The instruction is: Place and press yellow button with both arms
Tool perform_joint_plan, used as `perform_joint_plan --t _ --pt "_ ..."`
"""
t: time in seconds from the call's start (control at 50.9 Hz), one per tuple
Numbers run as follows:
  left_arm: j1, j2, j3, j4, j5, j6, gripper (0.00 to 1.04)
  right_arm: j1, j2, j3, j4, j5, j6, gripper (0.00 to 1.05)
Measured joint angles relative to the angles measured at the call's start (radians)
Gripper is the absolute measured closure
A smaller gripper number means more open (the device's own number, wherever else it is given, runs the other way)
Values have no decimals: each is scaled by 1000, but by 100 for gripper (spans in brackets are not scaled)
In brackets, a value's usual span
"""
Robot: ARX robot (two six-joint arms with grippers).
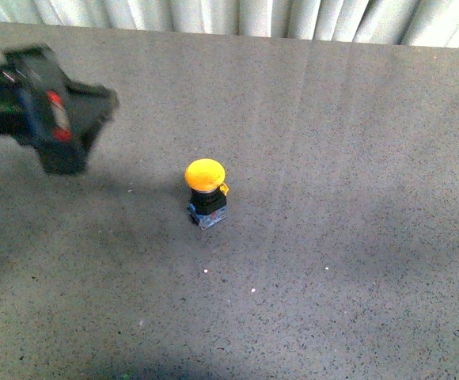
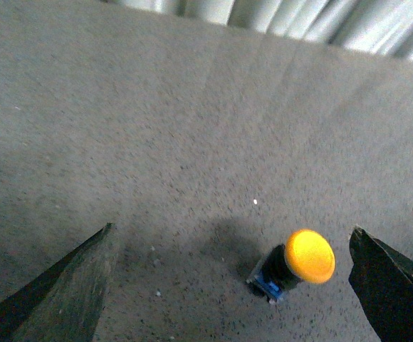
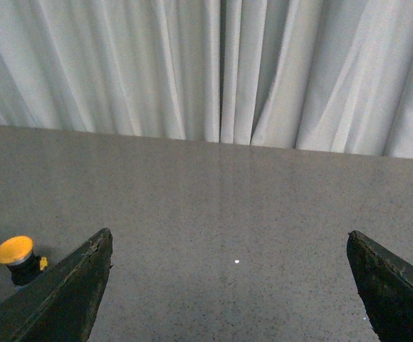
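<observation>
The yellow button point(image 1: 205, 176) stands upright on the grey table point(image 1: 356, 237), its domed yellow cap on a black body with a small blue base. My left gripper point(image 1: 83, 131) hovers blurred to the button's left and a little farther back, apart from it. In the left wrist view the button point(image 2: 308, 255) sits between the wide-open fingers of that gripper point(image 2: 231, 228), close to one finger point(image 2: 391, 285) and touching neither. My right gripper point(image 3: 229, 231) is open with only bare table between its fingers; the button point(image 3: 14, 251) lies outside them, beside one finger point(image 3: 64, 292). The right arm is out of the front view.
A pale pleated curtain point(image 1: 293, 16) hangs along the table's far edge and also fills the background as the curtain point(image 3: 221, 71) in the right wrist view. A few tiny white specks point(image 1: 253, 290) dot the speckled tabletop near the button.
</observation>
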Motion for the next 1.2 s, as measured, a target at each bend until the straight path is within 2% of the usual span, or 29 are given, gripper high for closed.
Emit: perform_joint_plan --t 0.02,0.039,0.079,0.138,0.255,0.452,0.491,0.57,0.629,0.746,0.884,1.198 --pt "5 -14 -8 16 -33 12 11 0 0 0 0 0 0 9" --pt "11 -33 -31 101 -140 38 16 0 0 0 0 1 0 9" --pt "29 -66 -85 244 -280 108 25 0 0 0 0 -2 0 9" --pt "53 -123 -139 311 -360 158 34 0 0 0 0 0 0 9" --pt "109 -270 -226 266 -341 205 52 0 0 0 0 2 0 9" --pt "181 -542 -316 92 -269 233 98 0 0 0 0 2 0 9" --pt "189 -567 -322 72 -261 233 104 -6 13 6 -18 -23 12 9" --pt "245 -626 -333 22 -195 237 103 -60 184 120 -254 -223 91 9" --pt "266 -679 -341 -18 -190 237 103 -56 368 201 -307 -280 114 9" --pt "272 -748 -348 -78 -184 237 103 2 671 337 -172 -240 84 9" --pt "273 -857 -357 -175 -184 237 103 103 1034 505 12 -181 -32 9" --pt "273 -1054 -357 -357 -183 237 103 318 1489 789 38 -183 -196 9"
